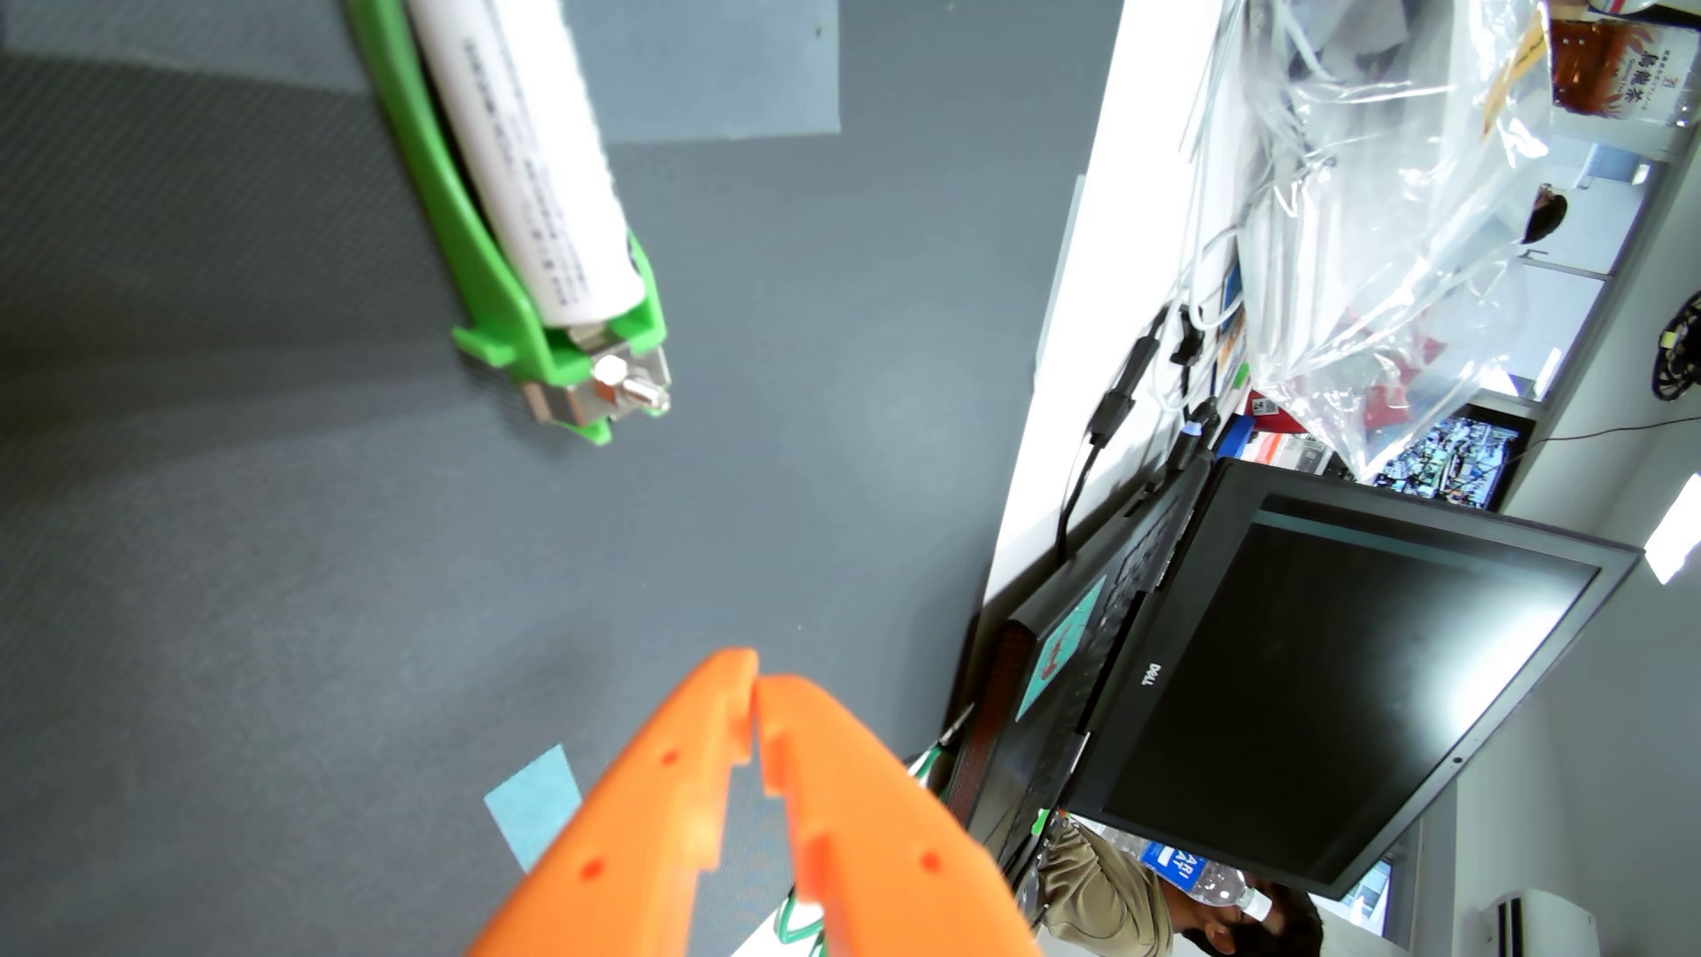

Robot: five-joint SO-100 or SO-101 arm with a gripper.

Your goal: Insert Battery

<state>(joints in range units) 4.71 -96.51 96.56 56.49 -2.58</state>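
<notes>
My orange fingers [757,681] together at bottom centre with nothing between them, white battery [529,156] lying in the green holder [502,313] at upper left, well apart from my fingers, grey mat [276,552] beneath, laptop [1335,690] at right.

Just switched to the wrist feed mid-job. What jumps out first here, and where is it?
The orange gripper rises from the bottom edge, tips together and holding nothing. At upper left, the white battery lies in the green holder on the grey mat, with a metal contact at the near end. On the right, a black Dell laptop with a dark screen sits on its side in this view.
</notes>
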